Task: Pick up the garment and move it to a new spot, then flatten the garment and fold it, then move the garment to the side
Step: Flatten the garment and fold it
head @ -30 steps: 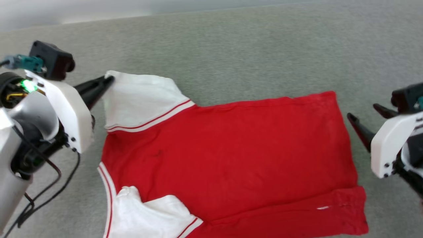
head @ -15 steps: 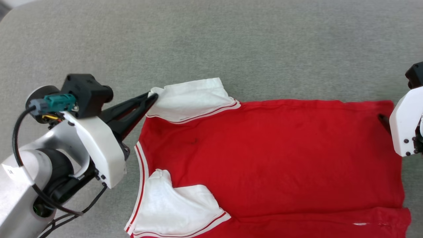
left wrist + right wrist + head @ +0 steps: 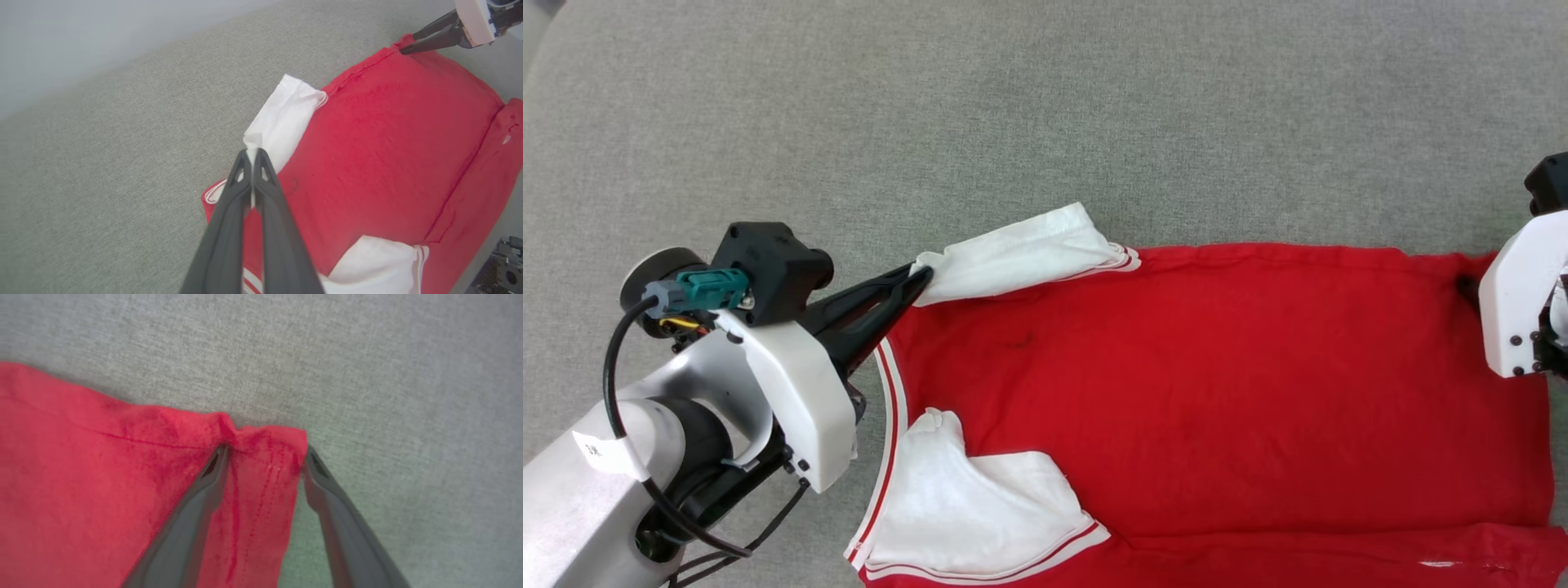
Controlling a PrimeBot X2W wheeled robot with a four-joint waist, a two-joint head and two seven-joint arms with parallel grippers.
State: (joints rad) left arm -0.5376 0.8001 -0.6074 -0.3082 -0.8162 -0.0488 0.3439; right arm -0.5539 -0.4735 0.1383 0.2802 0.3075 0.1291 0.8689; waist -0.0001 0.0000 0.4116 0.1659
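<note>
A grey cushion [image 3: 1045,98] carries the garment [image 3: 1217,392], spread across the frame's lower right. Soft, thin and light, it will likely sag unless held by its corners. The left gripper [image 3: 920,278] is clamped on the upper white sleeve [image 3: 1021,249]. The right gripper [image 3: 265,451] gapes astride the hem corner [image 3: 269,437].

Indoor setting, type unclear, wide grey woven fabric surface [image 3: 1045,106], rounded corner, plain pale wall [image 3: 81,41] behind
</note>
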